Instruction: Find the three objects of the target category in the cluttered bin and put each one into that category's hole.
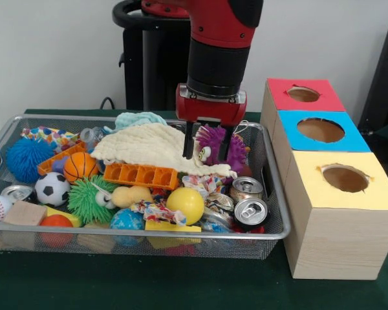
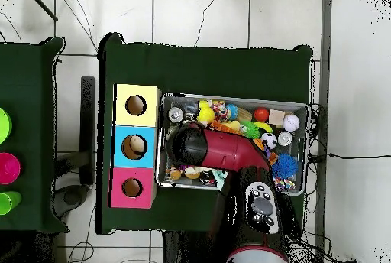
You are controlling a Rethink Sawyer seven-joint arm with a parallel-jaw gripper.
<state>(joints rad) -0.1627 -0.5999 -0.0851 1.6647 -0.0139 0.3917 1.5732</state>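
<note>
The wire mesh bin (image 1: 181,237) is full of toys; it also shows in the overhead view (image 2: 305,145). My gripper (image 1: 207,150) is open. It reaches down at the bin's back right, its fingers (image 1: 189,139) astride a purple spiky toy (image 1: 213,141) beside the cream cloth (image 1: 149,145). One bright crumpled wrapper (image 1: 156,212) lies near the front. Another (image 1: 204,184) lies just in front of the gripper. A white polka-dot one (image 1: 48,135) lies at the back left. In the overhead view my arm (image 2: 221,149) hides the gripper.
Three boxes with holes stand right of the bin: red (image 1: 330,100), blue (image 1: 291,123), yellow (image 1: 310,187). A pale blue cloth (image 1: 139,119), an orange tray (image 1: 139,174), cans (image 1: 249,210), a yellow ball (image 1: 186,203) and a green spiky toy (image 1: 87,200) crowd the bin.
</note>
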